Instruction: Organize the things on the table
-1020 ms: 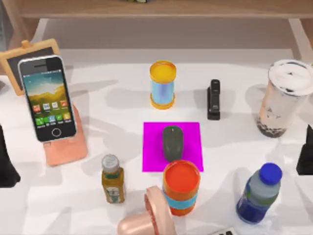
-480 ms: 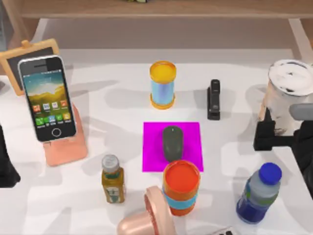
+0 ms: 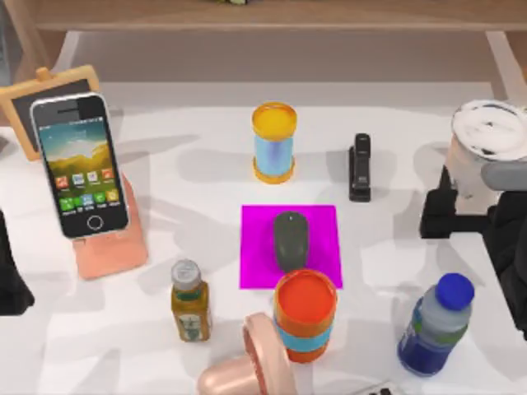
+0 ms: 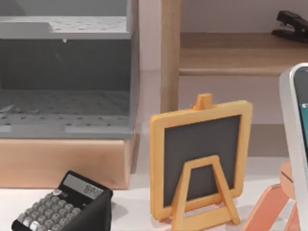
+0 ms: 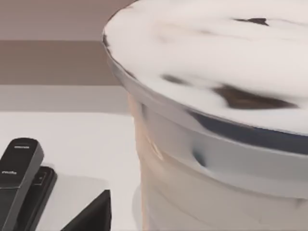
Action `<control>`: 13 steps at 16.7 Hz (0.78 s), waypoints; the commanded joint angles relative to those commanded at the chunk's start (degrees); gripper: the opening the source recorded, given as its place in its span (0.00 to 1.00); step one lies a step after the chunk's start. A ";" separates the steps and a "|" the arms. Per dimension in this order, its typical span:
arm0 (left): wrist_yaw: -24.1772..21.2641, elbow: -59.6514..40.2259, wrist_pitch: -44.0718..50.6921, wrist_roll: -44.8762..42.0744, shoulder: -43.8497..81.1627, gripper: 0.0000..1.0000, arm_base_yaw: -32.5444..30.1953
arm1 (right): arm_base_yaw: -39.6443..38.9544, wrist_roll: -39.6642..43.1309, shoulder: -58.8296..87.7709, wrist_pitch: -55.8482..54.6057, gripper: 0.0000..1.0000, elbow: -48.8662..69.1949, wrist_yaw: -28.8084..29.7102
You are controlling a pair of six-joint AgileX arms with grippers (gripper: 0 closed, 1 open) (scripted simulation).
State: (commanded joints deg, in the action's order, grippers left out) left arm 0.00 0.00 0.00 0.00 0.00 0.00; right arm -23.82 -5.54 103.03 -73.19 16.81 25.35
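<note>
The milk-tea cup (image 3: 486, 144) stands upright at the table's (image 3: 198, 177) right side, clear with a white lid; it looms close in the right wrist view (image 5: 216, 120). My right gripper (image 3: 468, 207) is open at its lower body, one dark finger (image 3: 435, 216) by the cup's left side, the other hidden. The dark grey mouse (image 3: 290, 239) lies on a magenta mat (image 3: 321, 222) at the centre. At the left, the black smartphone (image 3: 78, 164) leans on a pink stand (image 3: 111, 247). My left arm (image 3: 8, 271) is parked at the left edge.
Two orange canisters (image 3: 273, 141) (image 3: 305, 317), a black stapler (image 3: 360, 167), a blue-capped bottle (image 3: 436, 325), a small juice bottle (image 3: 189, 300), a pink object (image 3: 247, 370) and a small chalkboard (image 3: 49, 95) share the table. A wooden shelf (image 3: 263, 16) runs along the back. A calculator (image 4: 62, 207) sits near the chalkboard.
My right arm came in from the right edge to the milk-tea cup and now covers the cup's lower part. Nothing else has moved.
</note>
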 joint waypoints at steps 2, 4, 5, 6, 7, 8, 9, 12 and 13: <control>0.00 0.00 0.00 0.00 0.00 1.00 0.00 | 0.71 0.19 1.60 -0.06 1.00 1.77 -0.73; 0.00 0.00 0.00 0.00 0.00 1.00 0.00 | 1.71 0.43 3.74 0.00 1.00 4.08 -1.67; 0.00 0.00 0.00 0.00 0.00 1.00 0.00 | 2.20 0.54 4.72 0.06 1.00 5.17 -2.13; 0.00 0.00 0.00 0.00 0.00 1.00 0.00 | 2.52 0.62 5.39 0.08 1.00 5.90 -2.44; 0.00 0.00 0.00 0.00 0.00 1.00 0.00 | 2.59 0.64 5.55 0.08 1.00 6.06 -2.51; 0.00 0.00 0.00 0.00 0.00 1.00 0.00 | 2.59 0.64 5.55 0.08 1.00 6.06 -2.51; 0.00 0.00 0.00 0.00 0.00 1.00 0.00 | 2.59 0.64 5.55 0.08 1.00 6.06 -2.51; 0.00 0.00 0.00 0.00 0.00 1.00 0.00 | 2.59 0.64 5.55 0.08 0.85 6.06 -2.51; 0.00 0.00 0.00 0.00 0.00 1.00 0.00 | 2.59 0.64 5.55 0.08 0.77 6.06 -2.51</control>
State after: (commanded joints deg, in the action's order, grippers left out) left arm 0.00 0.00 0.00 0.00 0.00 0.00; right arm -21.23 -4.90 108.58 -73.11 22.86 22.84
